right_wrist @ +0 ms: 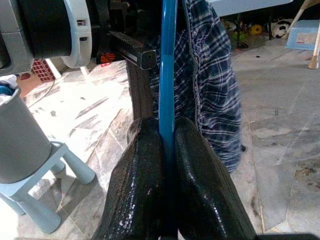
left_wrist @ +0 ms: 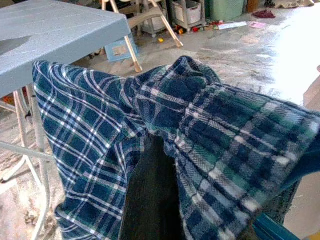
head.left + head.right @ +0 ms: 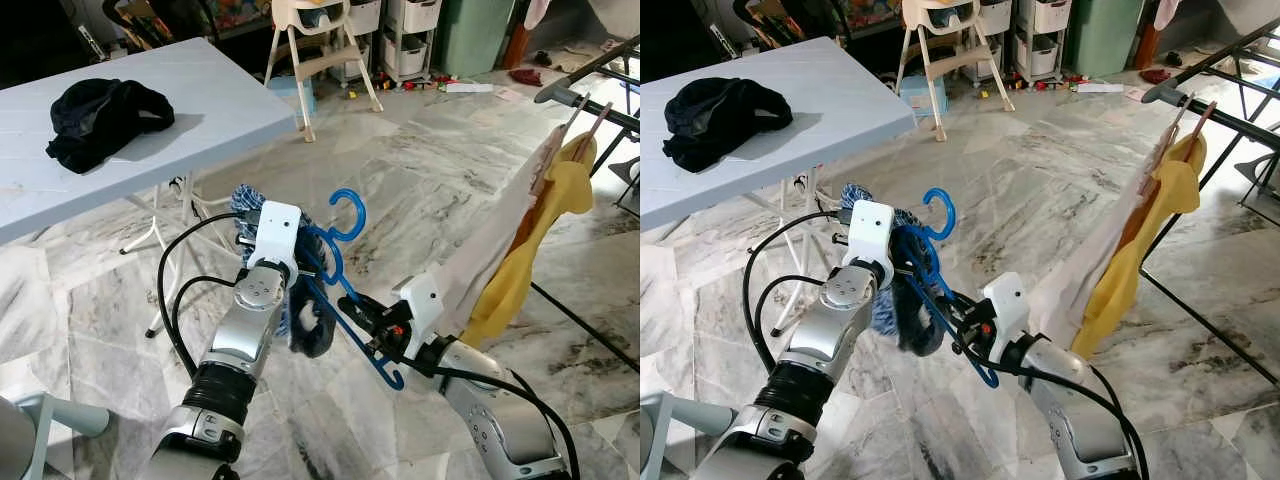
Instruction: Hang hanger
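1. You have one drying rack (image 3: 590, 105) at the right, two garments draped on it; open marble floor (image 3: 420, 170) lies between it and the tabletop (image 3: 150, 110) far left.
2. One blue hanger (image 3: 345, 262) with one plaid cloth (image 2: 165, 140) hangs mid-air, near centre.
3. Your right end effector (image 1: 167, 145) pinches the hanger's bar.
4. Your left end effector (image 3: 305, 262) is under the cloth; its grip is unclear.

Two silver, segmented arms are showing, each ringed with black ribbed joints. White housings are capping both wrists. Black cables are looping off the left forearm. The right end effector (image 1: 167, 145) is showing glossy black fingers (image 1: 137, 185).
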You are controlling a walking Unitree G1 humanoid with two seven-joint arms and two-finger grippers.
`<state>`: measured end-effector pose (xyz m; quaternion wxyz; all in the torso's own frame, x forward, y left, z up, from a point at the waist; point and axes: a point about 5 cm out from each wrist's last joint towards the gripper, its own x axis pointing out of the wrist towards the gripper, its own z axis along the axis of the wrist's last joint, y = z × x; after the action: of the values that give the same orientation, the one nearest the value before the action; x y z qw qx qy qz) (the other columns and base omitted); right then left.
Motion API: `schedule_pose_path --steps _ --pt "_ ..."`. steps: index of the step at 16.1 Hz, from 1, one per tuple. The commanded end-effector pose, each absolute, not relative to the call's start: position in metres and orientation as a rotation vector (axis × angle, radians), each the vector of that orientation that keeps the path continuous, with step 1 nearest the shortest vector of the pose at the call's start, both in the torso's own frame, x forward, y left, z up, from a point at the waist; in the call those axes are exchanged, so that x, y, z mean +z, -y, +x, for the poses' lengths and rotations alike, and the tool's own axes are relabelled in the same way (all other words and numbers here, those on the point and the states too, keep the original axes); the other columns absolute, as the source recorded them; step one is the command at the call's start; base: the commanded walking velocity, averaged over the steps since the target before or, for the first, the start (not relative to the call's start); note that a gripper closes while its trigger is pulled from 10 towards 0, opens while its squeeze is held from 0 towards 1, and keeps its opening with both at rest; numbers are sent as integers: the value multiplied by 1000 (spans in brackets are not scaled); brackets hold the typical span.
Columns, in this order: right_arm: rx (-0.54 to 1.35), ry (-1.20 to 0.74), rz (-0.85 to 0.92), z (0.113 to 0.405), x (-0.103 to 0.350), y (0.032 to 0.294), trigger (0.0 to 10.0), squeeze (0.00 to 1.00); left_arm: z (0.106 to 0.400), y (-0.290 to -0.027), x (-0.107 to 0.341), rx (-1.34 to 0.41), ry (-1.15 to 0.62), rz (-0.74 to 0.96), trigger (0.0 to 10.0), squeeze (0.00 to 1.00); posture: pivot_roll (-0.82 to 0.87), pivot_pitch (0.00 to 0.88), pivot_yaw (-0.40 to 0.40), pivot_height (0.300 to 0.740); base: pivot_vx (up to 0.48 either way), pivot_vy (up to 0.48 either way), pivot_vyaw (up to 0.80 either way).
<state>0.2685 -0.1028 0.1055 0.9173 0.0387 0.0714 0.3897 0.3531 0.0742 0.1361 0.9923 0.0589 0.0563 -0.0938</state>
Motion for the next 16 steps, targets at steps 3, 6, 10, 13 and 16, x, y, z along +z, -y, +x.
schedule_pose_path --steps 3,6,10,13,16 --pt "844 -93 83 268 114 97 10000 0 354 -73 137 -205 -109 118 10000 0 -123 65 92 740 0 0 0" --pt "880 -113 84 265 112 95 10000 0 359 -81 144 -171 -85 95 10000 0 -122 63 93 740 0 0 0" --pt "924 -141 85 259 108 95 10000 0 361 -83 148 -172 -71 93 10000 0 -121 64 89 740 0 0 0" --pt "946 -151 93 257 108 94 10000 0 358 -79 145 -188 -78 93 10000 0 -121 67 90 740 0 0 0" --pt "1007 -198 91 248 102 94 10000 0 359 -77 148 -226 -77 107 10000 0 -121 69 89 740 0 0 0"
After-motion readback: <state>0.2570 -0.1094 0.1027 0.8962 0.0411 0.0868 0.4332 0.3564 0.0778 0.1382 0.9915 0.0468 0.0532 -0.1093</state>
